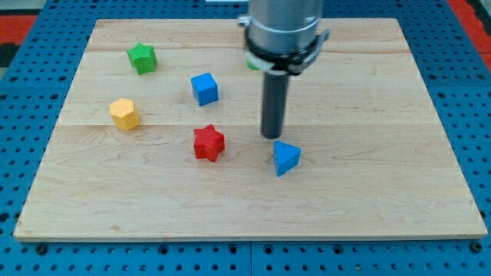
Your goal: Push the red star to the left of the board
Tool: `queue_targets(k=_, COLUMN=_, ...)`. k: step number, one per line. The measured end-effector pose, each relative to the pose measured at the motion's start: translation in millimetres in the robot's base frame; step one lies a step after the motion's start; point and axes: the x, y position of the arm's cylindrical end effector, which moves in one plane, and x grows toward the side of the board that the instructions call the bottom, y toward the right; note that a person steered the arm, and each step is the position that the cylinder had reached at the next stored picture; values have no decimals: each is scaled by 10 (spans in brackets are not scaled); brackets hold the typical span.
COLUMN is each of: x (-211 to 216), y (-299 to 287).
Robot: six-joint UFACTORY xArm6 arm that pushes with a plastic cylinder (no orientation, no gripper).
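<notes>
The red star (pixel 208 142) lies on the wooden board (pixel 368 199), a little left of the middle. My tip (pixel 271 136) stands to the star's right, with a clear gap between them. The tip is just above and left of a blue triangular block (pixel 285 158). The arm's grey body hangs over the top middle of the board and hides part of a green block (pixel 251 64) behind it.
A blue cube (pixel 205 88) sits above the red star. A yellow hexagonal block (pixel 123 114) lies at the left. A green star-like block (pixel 142 57) is at the upper left. A blue perforated table surrounds the board.
</notes>
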Motion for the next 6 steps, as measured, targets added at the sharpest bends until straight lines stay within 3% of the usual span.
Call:
queue_targets(k=3, x=118, y=-1246)
queue_targets(k=5, x=-353, y=-1052)
queue_targets(k=6, x=-353, y=-1165)
